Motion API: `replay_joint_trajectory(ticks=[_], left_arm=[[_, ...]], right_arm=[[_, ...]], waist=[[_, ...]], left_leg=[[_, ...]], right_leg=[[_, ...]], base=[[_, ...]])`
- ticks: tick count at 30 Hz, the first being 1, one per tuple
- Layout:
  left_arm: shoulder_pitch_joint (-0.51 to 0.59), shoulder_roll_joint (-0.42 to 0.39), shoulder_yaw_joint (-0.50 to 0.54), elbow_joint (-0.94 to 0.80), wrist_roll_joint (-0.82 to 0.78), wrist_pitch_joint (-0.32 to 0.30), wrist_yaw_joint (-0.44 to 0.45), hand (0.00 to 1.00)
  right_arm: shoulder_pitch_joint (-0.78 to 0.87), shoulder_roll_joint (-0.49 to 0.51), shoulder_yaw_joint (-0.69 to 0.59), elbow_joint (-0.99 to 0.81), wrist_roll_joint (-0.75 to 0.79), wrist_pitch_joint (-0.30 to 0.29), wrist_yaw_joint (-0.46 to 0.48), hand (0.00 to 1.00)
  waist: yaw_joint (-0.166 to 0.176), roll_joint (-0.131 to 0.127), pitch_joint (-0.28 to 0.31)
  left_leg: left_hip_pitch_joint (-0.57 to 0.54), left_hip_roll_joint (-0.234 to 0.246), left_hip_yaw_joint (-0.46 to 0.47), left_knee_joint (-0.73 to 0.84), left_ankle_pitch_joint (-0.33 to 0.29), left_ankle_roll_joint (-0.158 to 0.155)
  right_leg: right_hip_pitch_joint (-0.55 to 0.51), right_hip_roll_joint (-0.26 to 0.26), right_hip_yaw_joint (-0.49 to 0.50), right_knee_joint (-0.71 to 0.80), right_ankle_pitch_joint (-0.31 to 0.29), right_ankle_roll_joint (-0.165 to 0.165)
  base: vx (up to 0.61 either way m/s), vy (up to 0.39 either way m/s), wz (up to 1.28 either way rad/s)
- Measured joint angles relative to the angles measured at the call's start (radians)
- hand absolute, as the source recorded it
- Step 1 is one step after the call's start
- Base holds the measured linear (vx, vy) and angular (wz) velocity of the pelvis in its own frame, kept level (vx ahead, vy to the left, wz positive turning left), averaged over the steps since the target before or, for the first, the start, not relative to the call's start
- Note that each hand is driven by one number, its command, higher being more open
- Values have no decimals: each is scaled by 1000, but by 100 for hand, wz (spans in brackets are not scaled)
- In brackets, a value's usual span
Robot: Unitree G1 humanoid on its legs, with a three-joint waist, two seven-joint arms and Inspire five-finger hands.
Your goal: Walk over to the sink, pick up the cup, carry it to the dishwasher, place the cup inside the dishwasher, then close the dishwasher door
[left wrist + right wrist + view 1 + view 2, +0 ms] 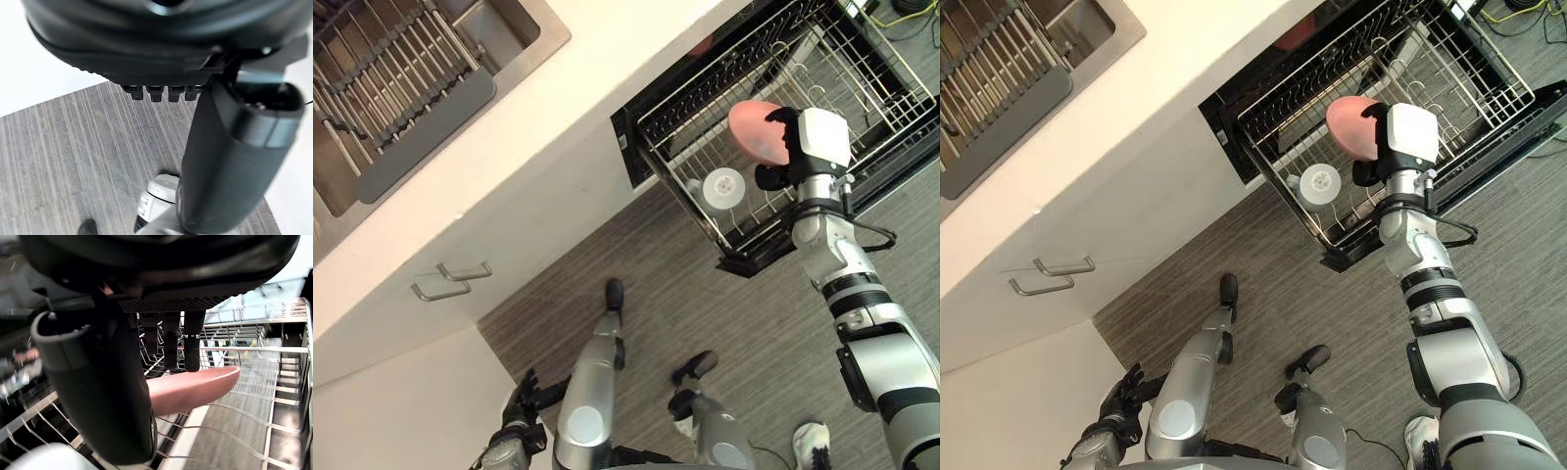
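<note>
A: Right hand state?
B: Right hand (pixel 781 122): fingers (pixel 176 345) curled over the top of the plate (pixel 756 132), thumb (pixel 107 396) wrapped under it. The plate is pinched between them, a firm hold.
A: Plate location?
B: It's pink, on its side in the hand, upper right of centre in the eye views. It sits over the rack (pixel 876 73), near the rack's middle as framed. In the right wrist view the plate's edge is above the wire tines. Cannot tell if it touches the wires.
A: Anything else in that rack?
B: One white round item (pixel 723 186) among the tines, just lower left of the plate. Not touching it.
A: Dishwasher?
B: Dishwasher (pixel 628 147) is open, upper right of frame. The rack is pulled out over the striped floor (pixel 724 323).
A: Left hand?
B: Left hand (pixel 514 411) is at bottom left, hanging low. Fingers relaxed and loosely straight, nothing in them. The left wrist view has floor past it.
A: Sink?
B: Sink (pixel 524 24) is upper left, set in the pale counter (pixel 607 69), with a wire drainer (pixel 391 88) in it. It's well apart from the plate. Below the counter is the cabinet front (pixel 538 211), with two bar handles (pixel 450 279) left of centre.
</note>
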Motion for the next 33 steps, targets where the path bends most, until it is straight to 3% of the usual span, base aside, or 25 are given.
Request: replay_joint_trajectory(ticks=[4,7,13,17,20,21,25,28,33], left_arm=[[18,-26,73,31,29,20,2,100],[58,-36,109,34,31,37,-1,100],[99,-43,172,47,108,54,1,100],[153,-46,172,61,126,63,1,100],[164,-47,170,65,121,67,1,100],[163,-47,169,65,119,67,1,100],[133,-46,147,63,93,70,-1,100],[103,-45,108,62,81,69,-2,100],[78,-40,50,64,23,88,13,100]], right_arm=[[147,81,-52,-265,63,-18,100,100],[256,159,-124,-319,120,-25,138,100],[355,177,-278,-312,176,0,163,100],[429,177,-433,-230,386,30,152,100],[429,166,-539,-108,558,35,146,100],[427,153,-556,-49,612,40,137,0],[356,116,-580,47,773,40,115,0],[230,58,-579,78,872,40,102,0],[80,9,-521,129,913,-7,106,0]], waist=[[-43,-6,-42],[-55,-25,-107],[-77,-53,-176],[-89,-51,-245],[-112,-33,-250],[-115,-28,-244],[-133,9,-142],[-133,59,-56],[-100,109,-28]], left_leg=[[65,-3,19,-43,7,-9],[120,-12,41,-67,7,-9],[217,-18,59,-97,11,-12],[275,-33,74,-125,21,-7],[247,-26,75,-149,39,-6],[217,-19,76,-153,53,-4],[139,-9,76,-154,82,7],[70,-13,75,-156,104,21],[7,-41,47,-155,117,36]], right_leg=[[30,-6,27,1,-2,1],[62,-13,44,2,-7,8],[131,-22,63,10,-8,10],[152,-47,85,45,-32,25],[100,-50,96,71,-39,22],[64,-47,103,80,-38,20],[-22,-39,113,90,-7,-1],[-92,-40,120,86,26,-5],[-137,-58,104,66,43,4]], base=[[-32,60,-15],[-18,47,-17],[-32,38,-9],[-47,44,-7],[-111,54,-6],[-127,56,-9],[-120,53,-7],[-83,70,-4],[28,33,10]])
